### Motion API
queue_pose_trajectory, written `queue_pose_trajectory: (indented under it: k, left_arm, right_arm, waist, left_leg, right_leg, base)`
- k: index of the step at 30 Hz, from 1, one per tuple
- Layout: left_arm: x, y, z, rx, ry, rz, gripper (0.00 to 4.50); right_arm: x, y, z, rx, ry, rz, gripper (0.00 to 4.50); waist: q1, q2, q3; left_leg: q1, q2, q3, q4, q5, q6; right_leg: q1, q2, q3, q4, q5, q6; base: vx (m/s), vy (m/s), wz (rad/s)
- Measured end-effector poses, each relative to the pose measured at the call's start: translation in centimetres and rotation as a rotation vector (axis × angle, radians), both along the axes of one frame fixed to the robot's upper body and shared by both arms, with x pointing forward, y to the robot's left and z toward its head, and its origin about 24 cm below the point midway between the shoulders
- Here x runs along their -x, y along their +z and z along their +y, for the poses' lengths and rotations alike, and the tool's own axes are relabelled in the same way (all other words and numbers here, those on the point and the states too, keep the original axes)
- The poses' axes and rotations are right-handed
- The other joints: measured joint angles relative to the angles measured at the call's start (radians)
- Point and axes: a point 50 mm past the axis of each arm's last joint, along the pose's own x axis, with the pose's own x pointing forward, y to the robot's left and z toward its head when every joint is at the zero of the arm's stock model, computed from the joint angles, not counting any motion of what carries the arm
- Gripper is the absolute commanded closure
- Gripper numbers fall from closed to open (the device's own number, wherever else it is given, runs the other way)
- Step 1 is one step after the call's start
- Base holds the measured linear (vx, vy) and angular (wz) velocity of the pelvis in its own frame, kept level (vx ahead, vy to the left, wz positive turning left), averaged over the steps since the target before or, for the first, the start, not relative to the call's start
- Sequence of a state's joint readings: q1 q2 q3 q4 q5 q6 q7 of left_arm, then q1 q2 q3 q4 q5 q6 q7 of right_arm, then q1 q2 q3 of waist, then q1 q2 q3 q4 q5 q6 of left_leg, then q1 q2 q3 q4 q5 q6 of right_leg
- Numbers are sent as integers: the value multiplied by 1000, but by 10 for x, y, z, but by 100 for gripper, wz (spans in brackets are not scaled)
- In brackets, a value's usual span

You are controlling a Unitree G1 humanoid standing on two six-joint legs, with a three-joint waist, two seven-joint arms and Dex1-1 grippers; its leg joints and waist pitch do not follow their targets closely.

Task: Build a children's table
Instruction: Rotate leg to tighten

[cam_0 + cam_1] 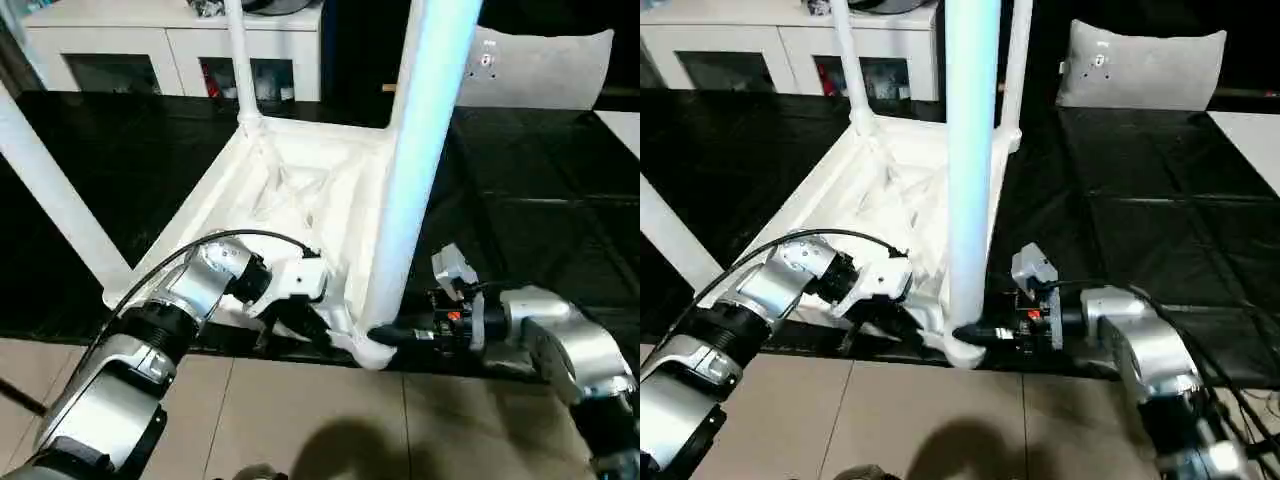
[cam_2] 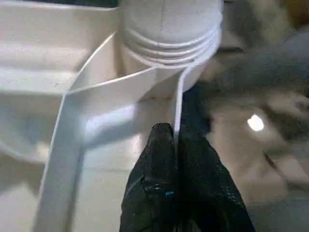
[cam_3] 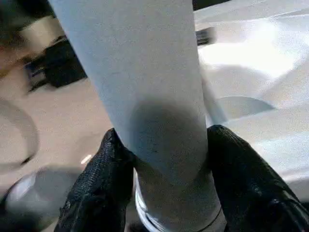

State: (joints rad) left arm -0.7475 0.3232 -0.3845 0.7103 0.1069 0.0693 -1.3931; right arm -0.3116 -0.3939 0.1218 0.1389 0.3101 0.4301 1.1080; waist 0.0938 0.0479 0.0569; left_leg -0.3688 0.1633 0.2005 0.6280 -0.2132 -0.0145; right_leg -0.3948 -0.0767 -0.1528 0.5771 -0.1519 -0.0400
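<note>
Legs are nearly all in: the white plastic rectangular tabletop point(image 1: 300, 190) lies upside down on the black glossy table covering point(image 1: 540, 230), ribbed underside up, with long tapered white tube legs rising from its corner sockets. I judge the step in hand to be seating the last one, at the near corner.

Going left to right: one white leg point(image 1: 50, 190) slants up from the left corner. The left gripper point(image 2: 176, 140), its black fingers pressed together, pinches the thin edge wall of the tabletop just beside the near socket, steadying it. The near leg point(image 1: 420, 150) stands upright in the round corner socket point(image 1: 368, 350), its threaded collar visible at the socket mouth. The right gripper point(image 3: 164, 159) has its two fingers set against either side of this leg's base, closed around the tube.

Next, I would expect a twist or downward push to drive the leg home, with the left grip resisting.

Behind stands a white cabinet with glass doors point(image 1: 180, 50); what is on its shelves is too dim to name.
</note>
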Motion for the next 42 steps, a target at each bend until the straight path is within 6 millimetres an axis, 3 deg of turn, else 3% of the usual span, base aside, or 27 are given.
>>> queue_pose_trajectory:
  k: [6, 8, 10, 13, 15, 19, 24, 27, 32, 37, 42]
  left_arm:
    - [-10, -5, -17, 53, 267, -14, 450]
    - [-18, -6, -27, 69, 399, -44, 450]
    - [-23, -4, -42, 77, 493, -69, 450]
    - [-23, -5, -53, 93, 555, -79, 450]
    - [-23, -5, -58, 106, 581, -91, 450]
    - [-25, -1, -66, 127, 603, -112, 450]
    - [-25, 0, -66, 131, 589, -130, 450]
    - [-24, -1, -61, 123, 548, -138, 450]
    - [-24, -1, -45, 95, 472, -164, 450]
    - [-25, 0, -12, 36, 381, -168, 450]
    - [-18, 2, 1, 18, 241, -137, 450]
  right_arm:
    - [-22, 0, 5, 44, -354, -33, 248]
    - [-38, 2, 15, 60, -532, -31, 249]
    - [-48, 5, 23, 97, -665, -53, 249]
    - [-53, 5, 25, 121, -754, -74, 249]
    - [-55, 6, 27, 114, -801, -83, 197]
    - [-57, 8, 29, 103, -858, -118, 150]
    - [-55, 8, 26, 84, -845, -134, 120]
    - [-45, 4, 15, 63, -796, -146, 91]
    - [-32, 9, 2, 29, -651, -191, 47]
    - [-24, 18, -38, 104, -514, -217, 7]
    - [-15, 21, -47, 131, -319, -194, 7]
  waist:
    - [-90, -1, 0]
    - [-123, -1, 1]
    - [-145, -1, 1]
    - [-163, -1, 1]
    - [-165, -1, 1]
    - [-155, 1, 0]
    - [-140, 1, 0]
    - [-122, 1, 0]
    - [-103, 1, 0]
    - [-89, 1, 0]
    - [-74, 2, 0]
  left_leg:
    - [2, 1, -2, 0, 1, -1]
    - [1, 3, -5, 1, 1, -1]
    - [-2, 3, -9, 1, 1, -1]
    - [-3, 3, -10, 0, -2, 3]
    - [-5, 2, -11, 0, -3, 4]
    - [-17, 1, -14, -3, -3, 7]
    - [-18, 2, -14, -3, -3, 8]
    - [-18, 2, -14, -2, -3, 7]
    - [-17, 3, -14, 1, -1, 7]
    - [-16, 3, -13, 5, -1, 6]
    - [-15, 3, -13, 5, -1, 6]
  right_leg:
    - [5, 0, -6, -12, 0, 0]
    - [6, 0, -13, -18, 0, 0]
    - [6, -1, -19, -22, 0, 0]
    - [7, -1, -20, -23, 1, 0]
    - [6, -1, -20, -23, 7, -2]
    - [-8, -1, -20, -16, 8, -8]
    - [-12, -1, -20, -12, 5, -11]
    - [-11, -1, -20, -12, 6, -11]
    - [-10, -1, -20, -12, 7, -8]
    - [-8, -1, -18, -12, 10, -6]
    - [-7, -1, -18, -13, 10, -6]
  base:
    - [0, 0, 0]
    - [0, 0, 0]
    - [0, 0, 0]
    - [0, 0, 0]
    - [25, -8, 3]
    - [26, -10, 2]
    - [0, 0, 0]
    - [0, 0, 0]
    - [0, 0, 0]
    - [0, 0, 0]
    - [0, 0, 0]
